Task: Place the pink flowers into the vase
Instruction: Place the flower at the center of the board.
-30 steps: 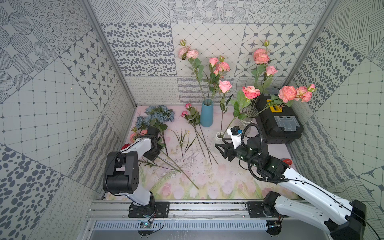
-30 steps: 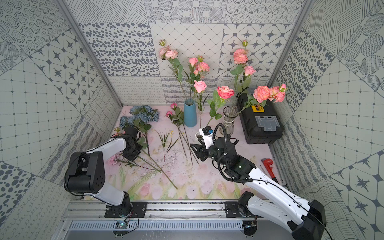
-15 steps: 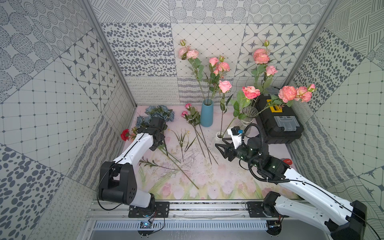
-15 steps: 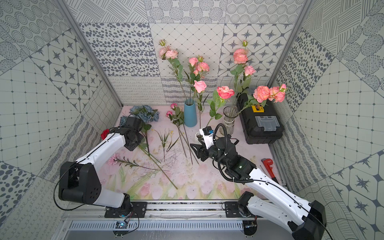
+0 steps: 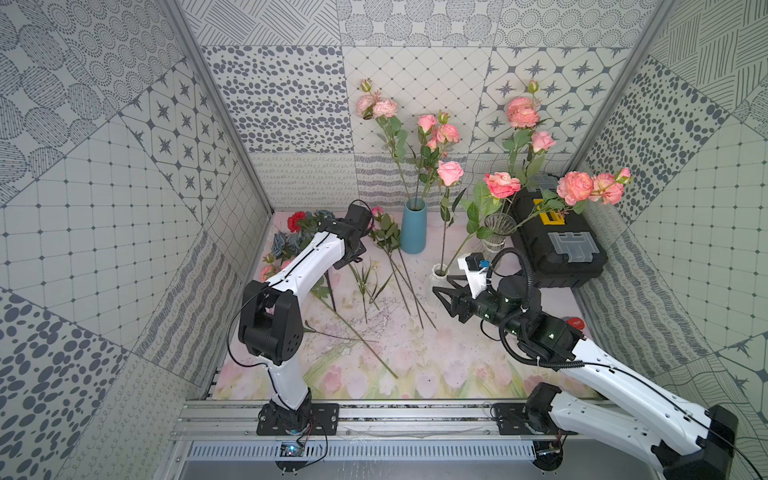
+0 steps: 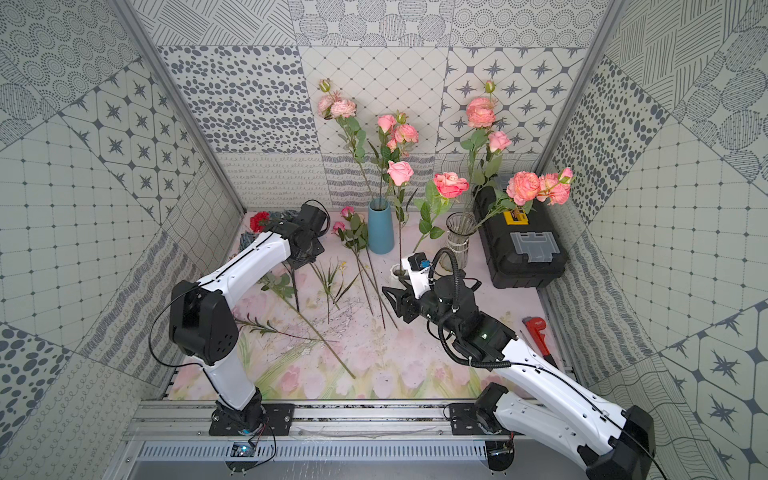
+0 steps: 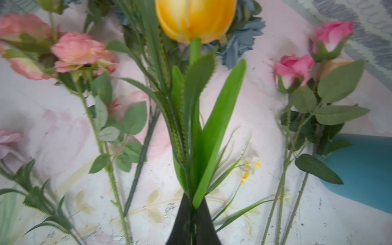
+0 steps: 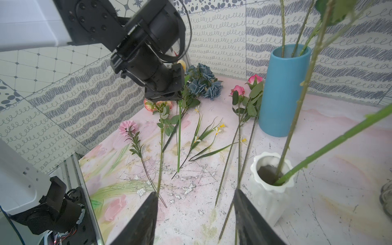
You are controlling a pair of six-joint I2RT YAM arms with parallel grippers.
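Nearest, at three o'clock on the worktop (image 5: 415, 365), the right end effector (image 5: 444, 291) hovers half-open, empty. Farther, at eleven, the left end effector (image 7: 194, 206) is clamped on a yellow tulip (image 7: 195, 19) (wrong colour, I'd say). Loose pink flowers (image 5: 377, 211) lie at twelve, beside the blue vase (image 5: 413, 228); next it should probably shed the tulip, grip those stems.

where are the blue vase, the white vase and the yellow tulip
blue vase (image 5: 413, 232): in a top view, middle of its body
white vase (image 8: 273, 201): right wrist view, its side wall below the wavy rim
yellow tulip (image 7: 195, 19): left wrist view, middle of the bloom
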